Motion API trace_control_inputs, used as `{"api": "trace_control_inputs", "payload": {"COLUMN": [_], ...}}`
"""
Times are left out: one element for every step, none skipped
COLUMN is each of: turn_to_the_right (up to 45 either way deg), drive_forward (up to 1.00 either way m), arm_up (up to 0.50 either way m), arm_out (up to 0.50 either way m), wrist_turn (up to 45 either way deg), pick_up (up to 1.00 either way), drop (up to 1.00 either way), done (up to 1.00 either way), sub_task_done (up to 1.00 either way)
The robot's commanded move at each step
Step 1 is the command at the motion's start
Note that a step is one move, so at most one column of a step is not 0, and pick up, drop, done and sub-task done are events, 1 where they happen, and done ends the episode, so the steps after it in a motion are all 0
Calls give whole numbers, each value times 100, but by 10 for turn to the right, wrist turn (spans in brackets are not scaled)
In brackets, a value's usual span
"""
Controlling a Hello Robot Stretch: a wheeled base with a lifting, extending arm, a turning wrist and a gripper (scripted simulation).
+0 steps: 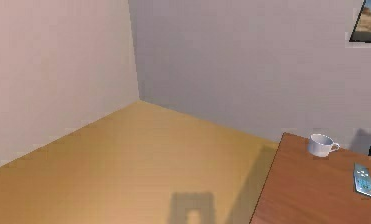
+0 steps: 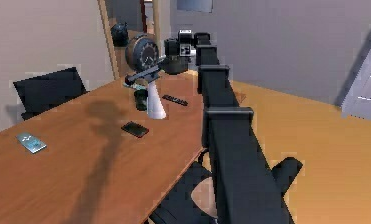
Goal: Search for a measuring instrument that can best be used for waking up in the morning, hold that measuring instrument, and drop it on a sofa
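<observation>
End effector (image 2: 136, 75) holds a round grey clock (image 2: 145, 50) clear above the tabletop (image 2: 83, 140), near a white vase (image 2: 154, 105).

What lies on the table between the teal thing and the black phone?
Nothing lies there. In the arm side view the table is bare wood between the teal thing and the phone.

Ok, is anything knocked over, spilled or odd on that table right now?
Nothing stands out. The white cup stands upright on the table, the dark phone lies flat, and the round grey clock hangs at the gripper, clear of the tabletop.
</observation>
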Motion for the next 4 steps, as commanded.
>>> {"api": "trace_control_inputs", "payload": {"turn_to_the_right": [0,0,0,-450], "drive_forward": [0,0,0,0], "arm_up": [0,0,0,0], "arm_out": [0,0,-46,0], "wrist_turn": [-450,-420,0,0], "pick_up": [0,0,0,0], "drop": [0,0,0,0], "done": [0,0,0,0], "sub_task_done": [0,0,0,0]}}
